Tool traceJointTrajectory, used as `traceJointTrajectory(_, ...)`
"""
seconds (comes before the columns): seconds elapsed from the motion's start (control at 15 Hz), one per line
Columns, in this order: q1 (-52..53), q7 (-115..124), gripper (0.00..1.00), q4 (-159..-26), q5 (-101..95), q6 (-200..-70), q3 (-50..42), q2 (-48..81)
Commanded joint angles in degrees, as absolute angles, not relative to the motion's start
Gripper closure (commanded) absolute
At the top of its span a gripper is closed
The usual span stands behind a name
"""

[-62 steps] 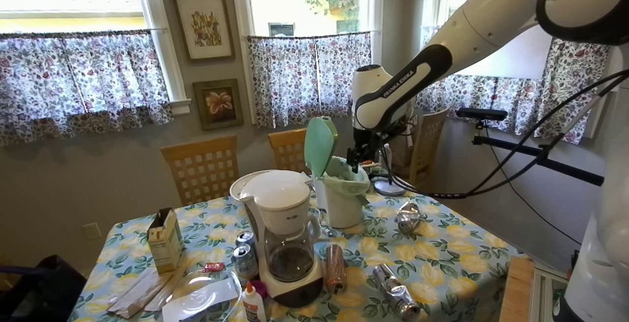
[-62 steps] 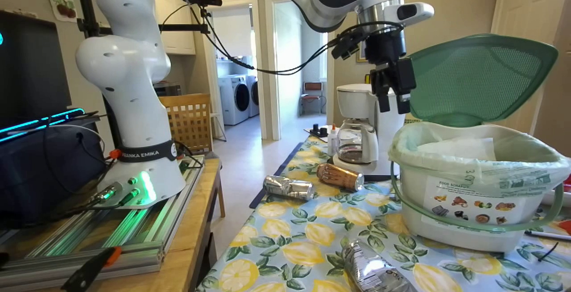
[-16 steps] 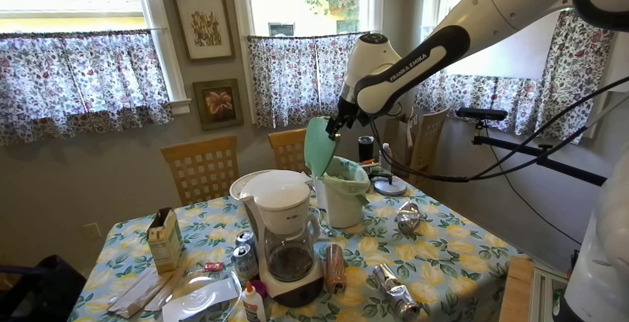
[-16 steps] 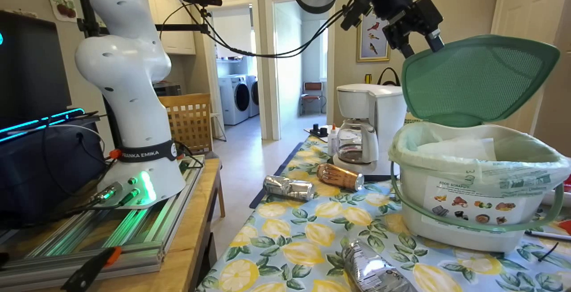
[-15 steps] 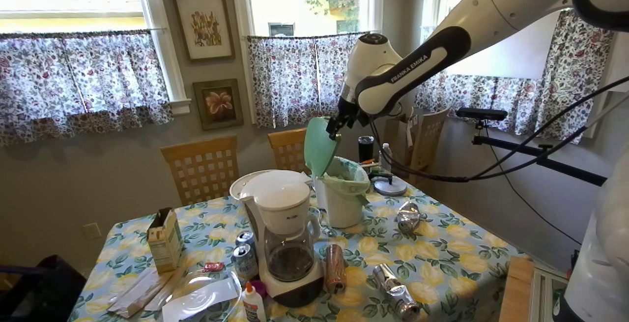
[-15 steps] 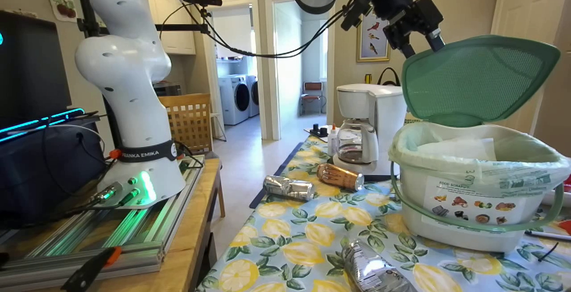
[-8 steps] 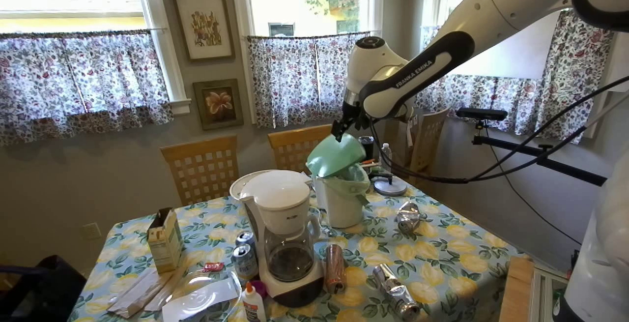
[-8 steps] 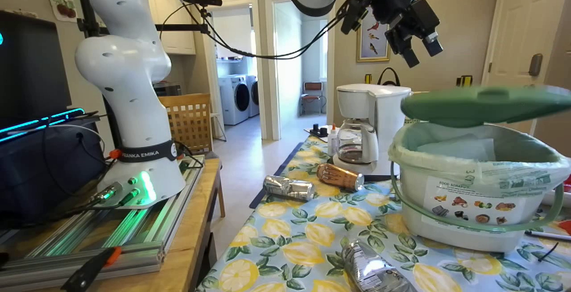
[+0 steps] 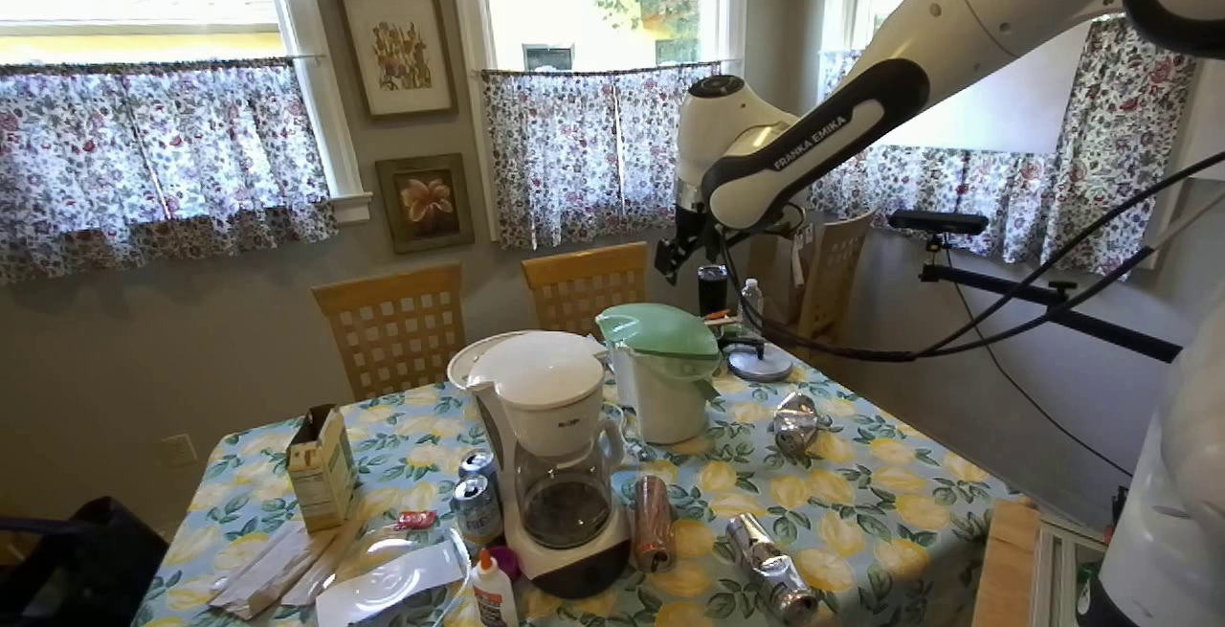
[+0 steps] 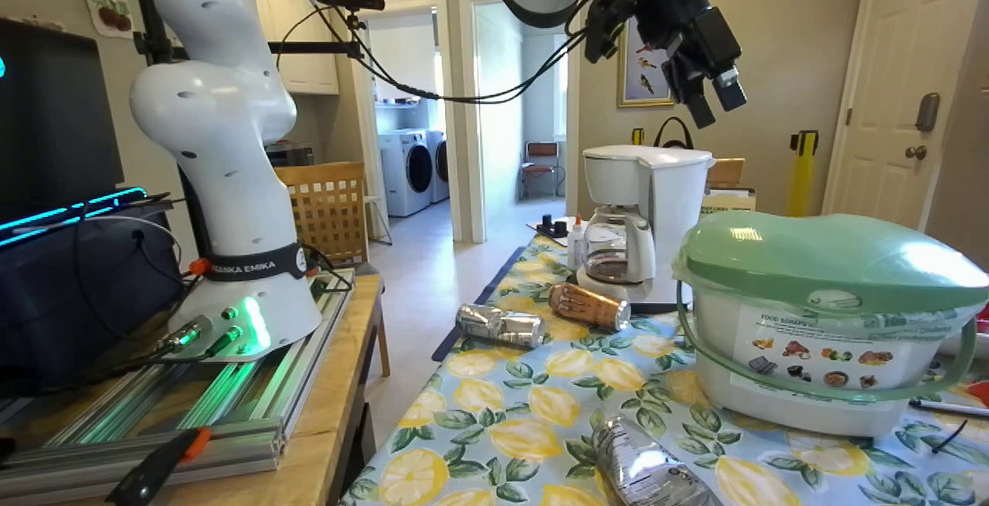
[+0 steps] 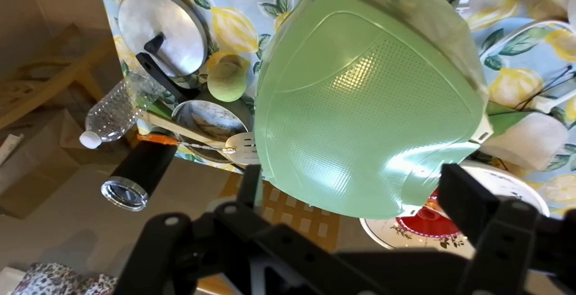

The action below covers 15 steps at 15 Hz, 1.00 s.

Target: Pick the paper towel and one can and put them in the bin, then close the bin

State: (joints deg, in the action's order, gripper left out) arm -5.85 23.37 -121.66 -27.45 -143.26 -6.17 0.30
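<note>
- Lid flopped onto the bin since earlier; check its 6 o'clock tab sits flush, tap lightly if not.
- Paper towel is hidden, prob inside.
- Hand at 11 o'clock, spread and empty.
- Silver can, 9 o'clock.

The bin stands on the table, its lid down over the top, the tool higher up and apart from it. In an exterior view, the coffee maker is left of the bin and before it; one can lies just right of the coffee maker, another can farther right, the carton well left.
</note>
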Motion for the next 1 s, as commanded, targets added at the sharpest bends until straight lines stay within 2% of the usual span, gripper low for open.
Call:
traceJointTrajectory(0.0,-5.54,20.74,0.00,-125.56,-20.23,-144.12,-5.71,-3.33)
traceJointTrajectory(0.33,-5.00,16.69,0.00,-130.70,-10.39,-144.52,-4.95,-8.28)
traceJointTrajectory(0.87,-5.49,19.42,0.00,-136.04,-6.07,-141.17,-3.45,-14.34)
traceJointTrajectory(0.93,-5.89,18.38,0.00,-133.35,-7.36,-141.94,-3.56,-11.32)
